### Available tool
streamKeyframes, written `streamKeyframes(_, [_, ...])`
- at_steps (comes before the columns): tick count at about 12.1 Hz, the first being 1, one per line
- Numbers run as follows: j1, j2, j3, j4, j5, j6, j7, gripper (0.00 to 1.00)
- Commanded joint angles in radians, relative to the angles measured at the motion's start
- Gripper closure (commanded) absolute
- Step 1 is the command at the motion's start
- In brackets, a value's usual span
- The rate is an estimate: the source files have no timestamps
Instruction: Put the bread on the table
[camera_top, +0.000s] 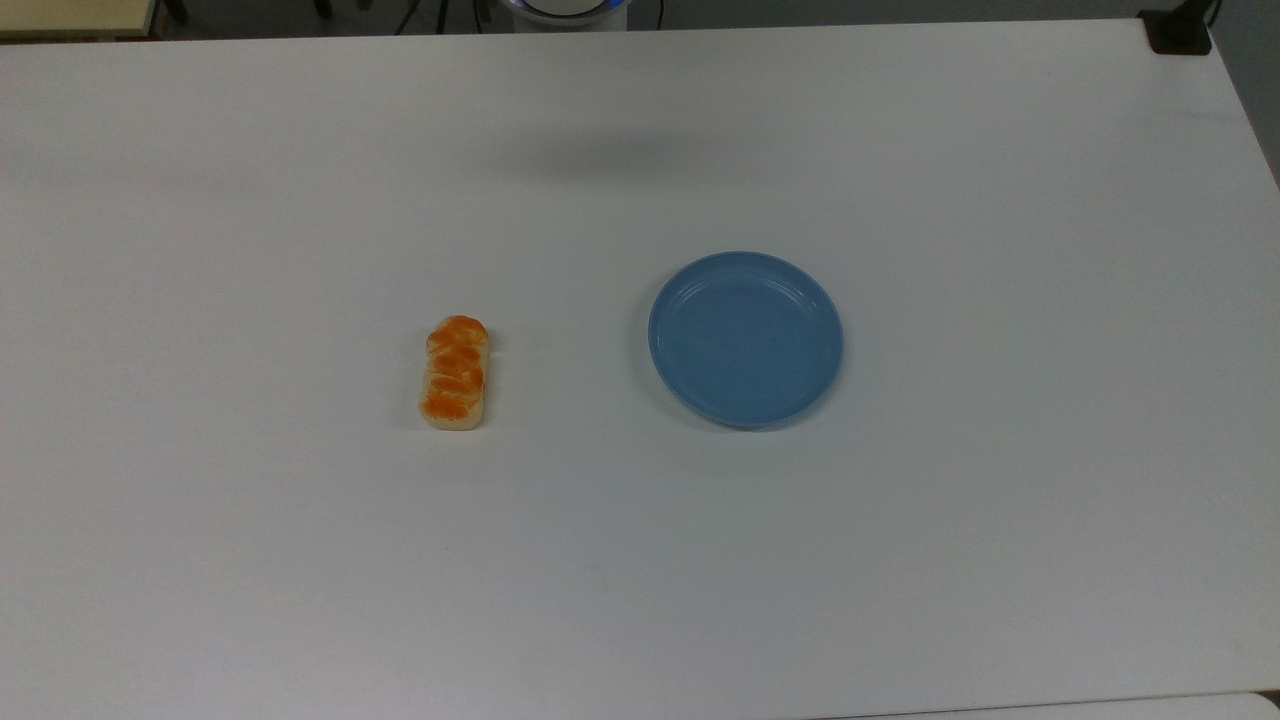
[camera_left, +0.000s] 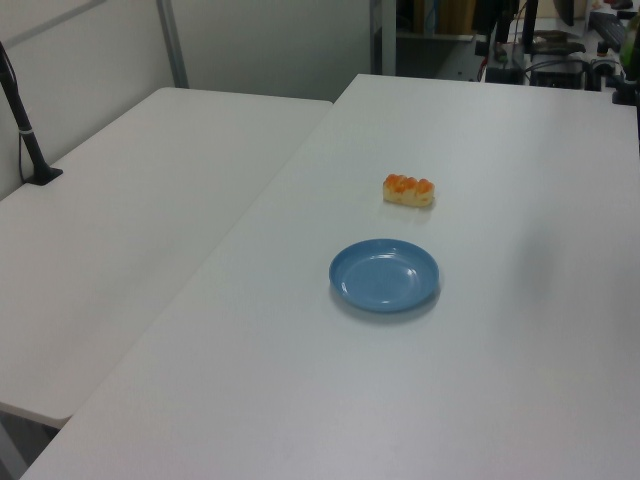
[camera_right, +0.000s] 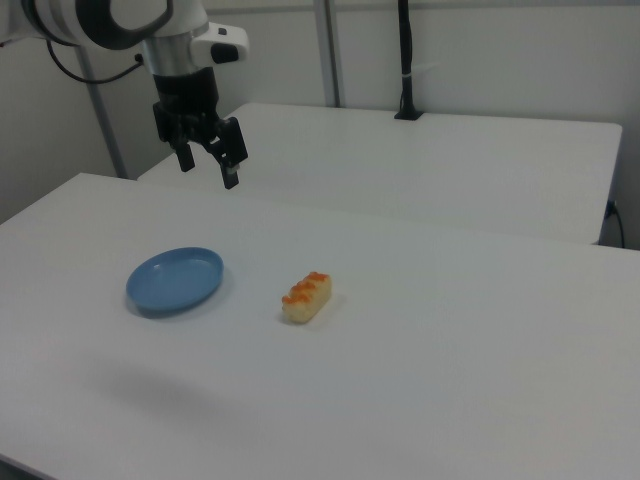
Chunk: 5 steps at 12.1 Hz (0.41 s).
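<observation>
The bread (camera_top: 455, 372), an orange-topped cream loaf, lies flat on the white table (camera_top: 300, 560), to the left of the blue plate in the top view. In the left view the bread (camera_left: 408, 190) rests beyond the plate. In the right view the bread (camera_right: 306, 297) sits to the right of the plate, and my gripper (camera_right: 208, 165) hangs open high above the table, up and slightly to the right of the plate, holding nothing.
A round blue plate (camera_top: 745, 338) stands bare on the table; it appears too in the left view (camera_left: 384, 275) and the right view (camera_right: 175, 281). A second white table (camera_left: 130, 200) adjoins on the left view's left. A black post (camera_right: 405, 60) stands at the back.
</observation>
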Motion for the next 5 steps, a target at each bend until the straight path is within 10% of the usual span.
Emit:
streamKeyframes(1, [0.039, -0.017, -0.02, -0.04, -0.06, 0.033, -0.123, 0.0])
streamKeyframes(5, [0.047, 0.0, -0.02, -0.037, -0.068, 0.087, -0.135, 0.0])
